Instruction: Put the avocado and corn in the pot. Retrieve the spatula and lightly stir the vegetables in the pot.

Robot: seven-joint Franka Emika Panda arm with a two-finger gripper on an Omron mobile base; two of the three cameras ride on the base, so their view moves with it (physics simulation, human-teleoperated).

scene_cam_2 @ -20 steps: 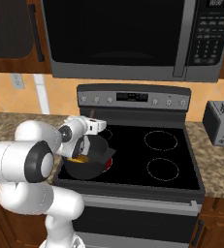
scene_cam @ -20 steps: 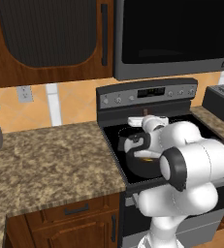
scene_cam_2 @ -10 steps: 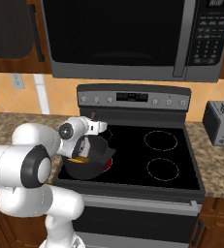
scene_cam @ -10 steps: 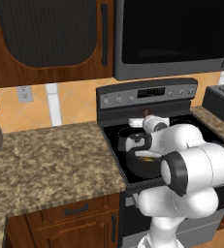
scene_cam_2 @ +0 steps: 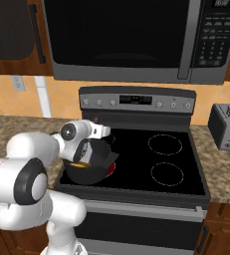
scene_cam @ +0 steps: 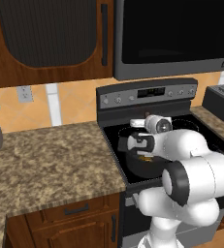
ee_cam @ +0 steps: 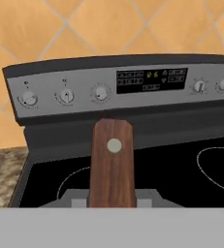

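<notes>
Spatula (ee_cam: 112, 164) gripped by its wooden handle, over the pot (scene_cam_2: 89, 172) on the stove's near left burner.

Nearest in the hand view, the brown handle with its pale rivet rises between the gripper's (ee_cam: 112, 201) jaws, which are pressed against it and pinch it. In the right base view the gripper (scene_cam_2: 89, 152) points forward above the dark grey pot, where something yellow (scene_cam_2: 76, 165) shows inside beside the arm; a red glow (scene_cam_2: 111, 169) peeks out at the pot's right base. In the left base view the pot (scene_cam: 142, 164) sits on the black cooktop (scene_cam: 114, 140) just past the granite counter (scene_cam: 50, 155). Beyond it stand the stove's control panel (ee_cam: 108, 89) with knobs and a display, a toaster (scene_cam_2: 227, 125) on the right counter, and the microwave (scene_cam_2: 131, 37) above.
</notes>
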